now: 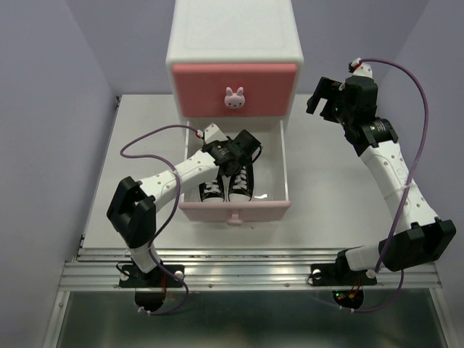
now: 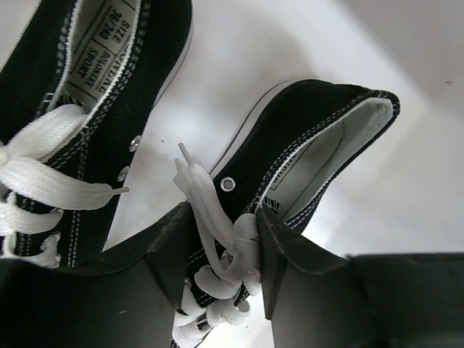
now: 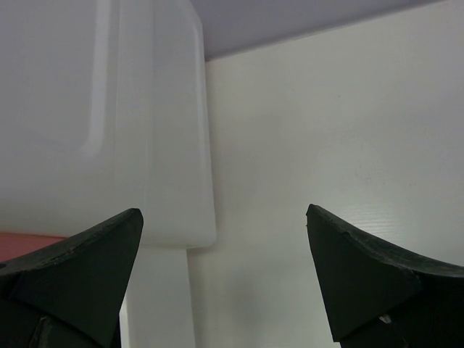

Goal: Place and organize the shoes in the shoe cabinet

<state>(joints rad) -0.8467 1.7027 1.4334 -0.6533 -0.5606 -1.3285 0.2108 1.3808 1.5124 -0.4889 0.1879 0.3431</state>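
Left gripper (image 2: 225,261) is releasing a black canvas sneaker (image 2: 312,119), white-laced, white-stitched; my right gripper (image 3: 223,217) is gaping wide.

You're looking at matt black canvas on the shoes (image 2: 312,123) — stitched, slightly fuzzy — with flat woven cloth laces (image 2: 210,210) and shiny metal eyelets (image 2: 228,184). The cabinet (image 3: 109,109) is smooth, glossy plastic (soft reflections on its wall); the table (image 3: 326,130) looks matt, the fingers (image 3: 80,254) dull black, faintly grainy.
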